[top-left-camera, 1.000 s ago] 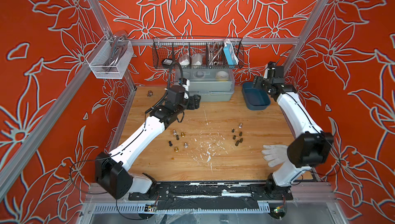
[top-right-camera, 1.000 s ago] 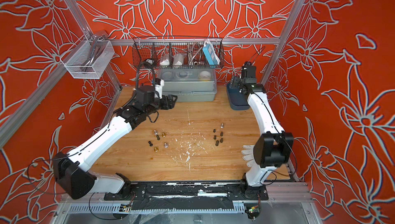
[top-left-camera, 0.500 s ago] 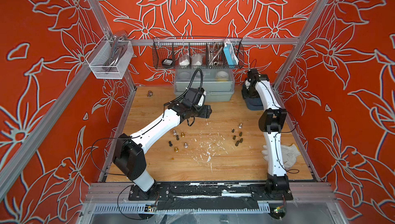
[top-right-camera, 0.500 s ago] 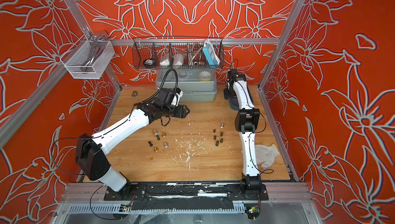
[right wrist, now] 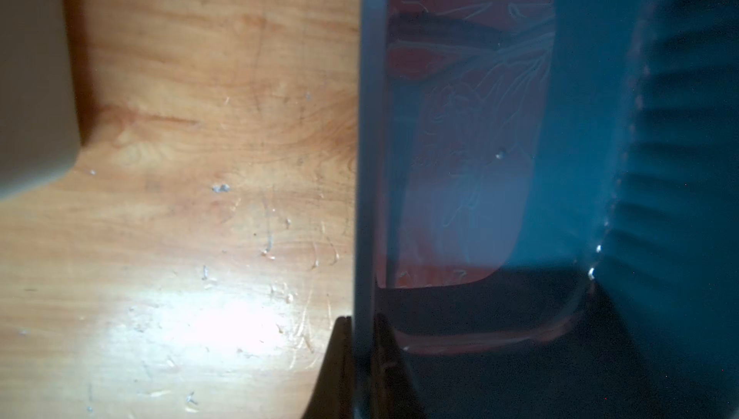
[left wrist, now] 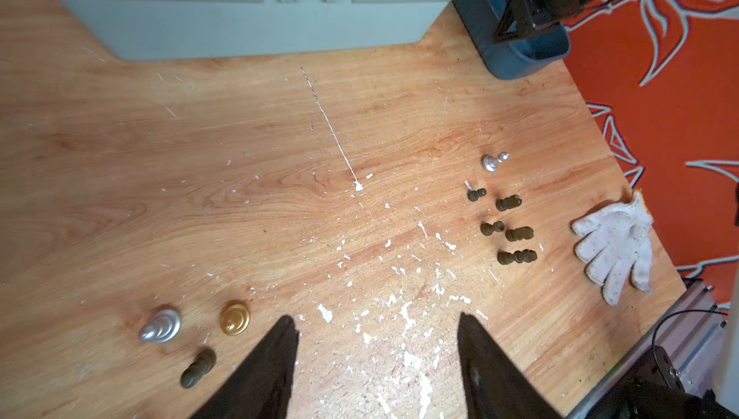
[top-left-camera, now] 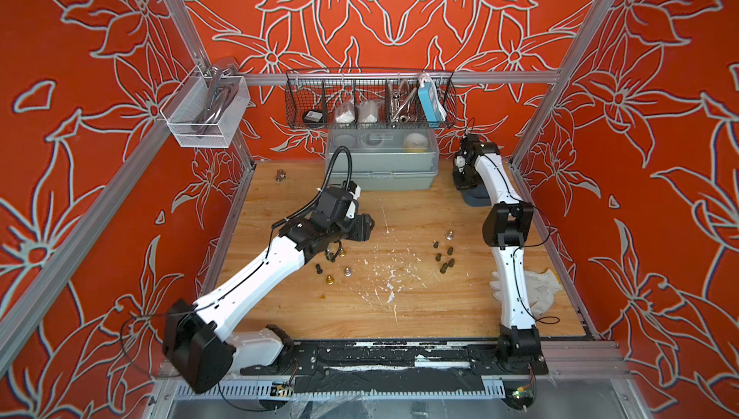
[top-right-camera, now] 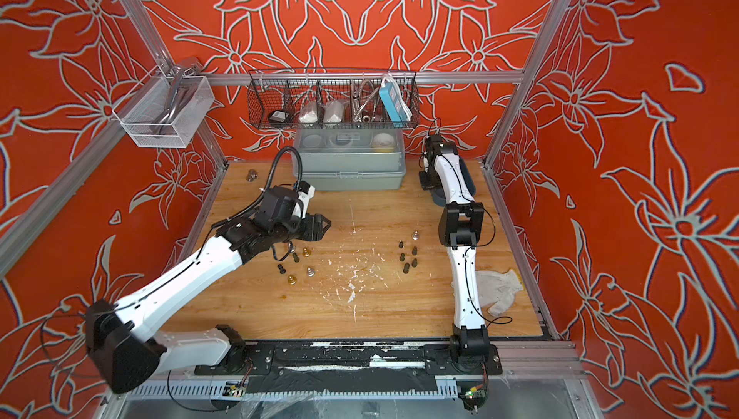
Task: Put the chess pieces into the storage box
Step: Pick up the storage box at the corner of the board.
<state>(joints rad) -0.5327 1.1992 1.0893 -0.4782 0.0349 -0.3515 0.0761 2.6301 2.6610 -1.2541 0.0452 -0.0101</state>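
- Your right hand (right wrist: 364, 327) is clenched on a thin side wall of the storage box (right wrist: 600, 77), with one jaw inside and one outside.
- The box sits at the far right of the desk (left wrist: 240, 149), just beside the grey lidded box (top-left-camera: 380, 165). No piece shows inside it.
- Expect the box to be light, stiff, smooth plastic. Held by one wall it will probably tilt or swing, so keep it low or slide it.
- Your left hand (left wrist: 374, 329) is released. Its jaws stand apart with nothing between them, above the desk.
- The chess pieces (left wrist: 518, 233) all stand on the desk, well apart from the box. One group is on the left, near your left hand. The other is right of centre.
- Treat each piece as small, hard and light. The tapering tops look slippery, so take hold low on the body, just above the round base.
- A piece that tips is likely to roll. Close on it squarely.
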